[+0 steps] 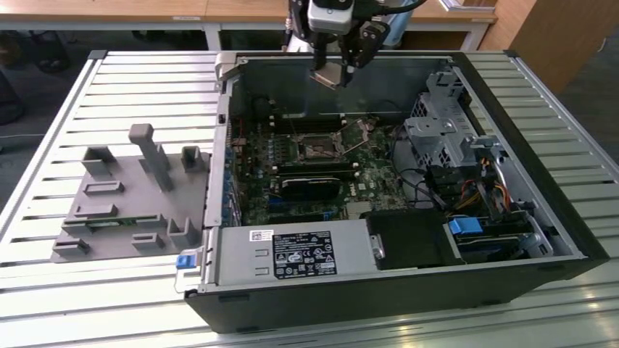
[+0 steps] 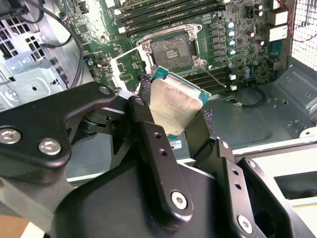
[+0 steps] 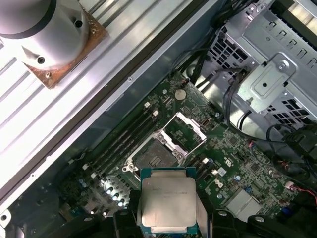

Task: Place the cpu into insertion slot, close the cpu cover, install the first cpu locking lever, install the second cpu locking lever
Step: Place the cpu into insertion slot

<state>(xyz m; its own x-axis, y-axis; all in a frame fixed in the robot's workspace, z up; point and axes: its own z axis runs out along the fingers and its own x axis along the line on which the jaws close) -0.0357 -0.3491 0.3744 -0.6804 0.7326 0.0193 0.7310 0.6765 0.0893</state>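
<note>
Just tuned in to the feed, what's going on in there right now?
The gripper is shut on the cpu, holding it tilted in the air above the open computer case. The insertion slot is bare, with the cpu cover flipped open beside it. The cpu is not seated yet.

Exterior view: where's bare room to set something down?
Free: slatted table around the grey fixture and on the exterior view's right of the case. Crowded: inside the case, motherboard, drive cage and cables; the pincer holds the cpu over it.
</note>
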